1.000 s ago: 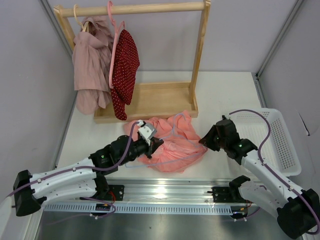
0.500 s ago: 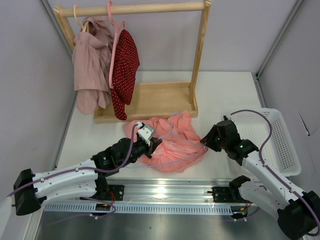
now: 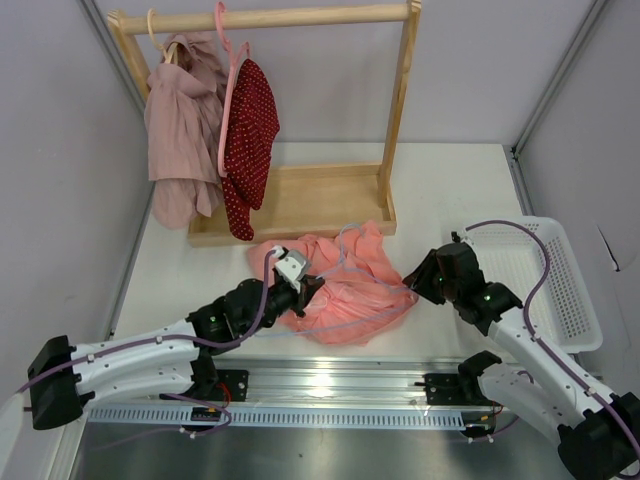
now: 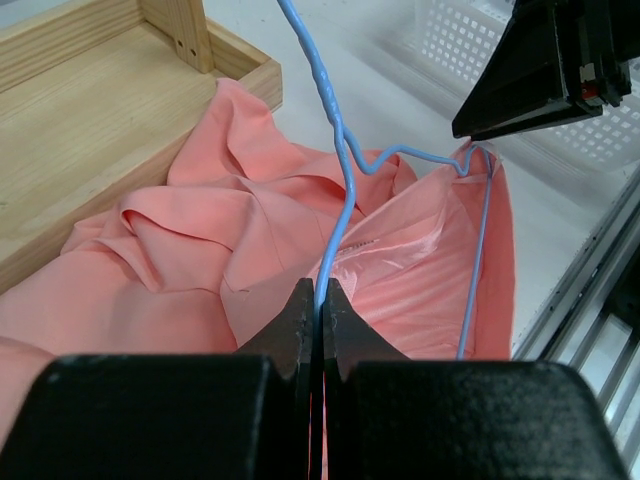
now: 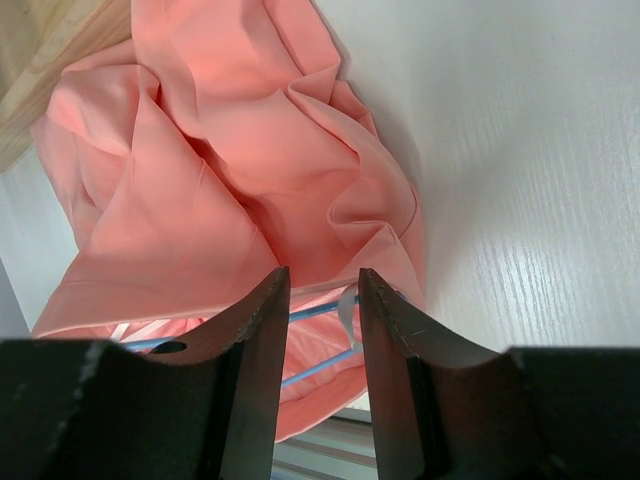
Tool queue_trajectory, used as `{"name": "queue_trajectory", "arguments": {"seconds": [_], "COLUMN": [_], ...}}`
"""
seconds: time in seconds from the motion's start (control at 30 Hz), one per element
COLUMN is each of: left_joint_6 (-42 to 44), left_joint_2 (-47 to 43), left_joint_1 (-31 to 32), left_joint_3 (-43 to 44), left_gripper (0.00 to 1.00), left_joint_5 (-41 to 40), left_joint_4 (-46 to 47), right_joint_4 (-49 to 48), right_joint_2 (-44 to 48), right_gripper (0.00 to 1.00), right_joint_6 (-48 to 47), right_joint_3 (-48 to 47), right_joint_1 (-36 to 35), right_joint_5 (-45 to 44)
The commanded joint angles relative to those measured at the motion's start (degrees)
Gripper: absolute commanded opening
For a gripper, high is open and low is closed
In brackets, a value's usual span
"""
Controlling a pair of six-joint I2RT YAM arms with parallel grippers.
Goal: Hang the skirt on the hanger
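Note:
The salmon-pink skirt (image 3: 355,280) lies crumpled on the table in front of the rack. The light-blue wire hanger (image 3: 345,240) lies across it, partly threaded into the fabric. My left gripper (image 3: 308,288) is at the skirt's left side, shut on the hanger wire (image 4: 335,130) below its hook, with the skirt (image 4: 200,240) beneath. My right gripper (image 3: 414,283) is at the skirt's right edge. It (image 5: 322,285) is open, its jaws on either side of the hanger's end wires (image 5: 310,312) and a white fabric loop (image 5: 346,305) at the skirt's edge (image 5: 220,150).
A wooden garment rack (image 3: 300,200) stands behind the skirt. It holds a dark red dotted garment (image 3: 250,130) on a pink hanger and a mauve-pink garment (image 3: 180,130). A white basket (image 3: 560,290) sits at the right. A metal rail (image 3: 330,385) runs along the near edge.
My right arm has shifted slightly right and toward the near edge, staying at the skirt's right edge. My left gripper has kept its hold on the hanger and edged slightly right.

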State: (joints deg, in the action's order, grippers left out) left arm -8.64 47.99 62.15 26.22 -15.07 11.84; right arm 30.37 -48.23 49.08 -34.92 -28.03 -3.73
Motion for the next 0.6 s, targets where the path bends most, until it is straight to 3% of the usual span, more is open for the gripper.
{"name": "queue_trajectory", "arguments": {"seconds": [0.0, 0.57], "left_joint_6": [-2.16, -4.89], "left_joint_2": [-0.35, 5.01], "left_joint_1": [-0.28, -0.28], "left_joint_3": [0.5, -3.63], "left_gripper": [0.0, 0.0], "left_joint_5": [-6.37, -7.87], "left_joint_4": [13.3, 25.6], "right_joint_4": [4.52, 4.87], "right_joint_2": [1.29, 1.56], "right_gripper": [0.41, 0.43], "right_joint_6": [0.05, 1.46], "right_joint_3": [0.64, 0.11], "right_joint_1": [-0.62, -1.06], "right_joint_5": [-0.14, -0.23]}}
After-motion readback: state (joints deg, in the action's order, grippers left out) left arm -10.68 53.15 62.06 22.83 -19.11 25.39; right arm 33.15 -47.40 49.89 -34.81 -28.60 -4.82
